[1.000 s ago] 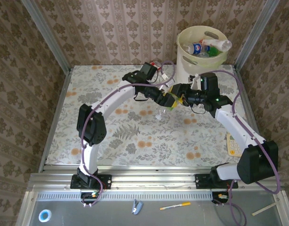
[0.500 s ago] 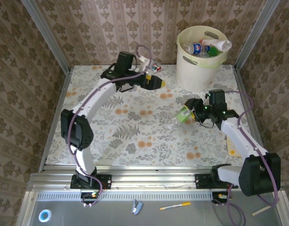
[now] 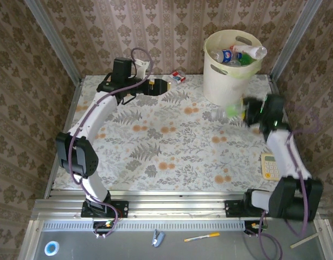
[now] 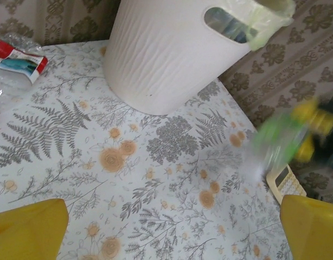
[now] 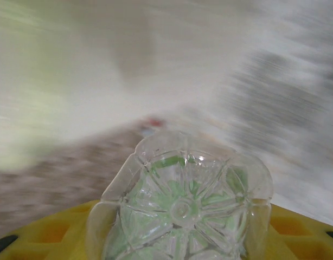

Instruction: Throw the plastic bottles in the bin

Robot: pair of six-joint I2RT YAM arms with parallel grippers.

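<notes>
**Green bottle at the bin.** The right gripper (image 3: 241,108) pinches a green bottle (image 3: 229,111) just beside the bin (image 3: 221,81), well above the table. Both are smeared by blur in the top view. The right wrist camera looks straight at the bottle's clear, petal-shaped base, green showing through it. Yellow fingers (image 5: 296,227) press it from either side, and everything behind is streaked.

The left gripper (image 3: 155,86) hangs over the far left part of the table (image 3: 155,141), its fingers spread wide with nothing between them. In its wrist view the bin's ribbed wall stands on the floral table ahead, with a yellow-green liner (image 4: 272,16) folded over the rim. To the right of the bin the green bottle shows as a blur, above a calculator (image 4: 286,181).

A red bottle (image 3: 178,77) lies on the table at its far edge, between the left gripper and the bin and apart from both. Several bottles (image 3: 227,54) lie inside the bin, one of them blue-labelled and another, clear one up near the rim. The calculator sits near the table's right edge, beside the right arm.
</notes>
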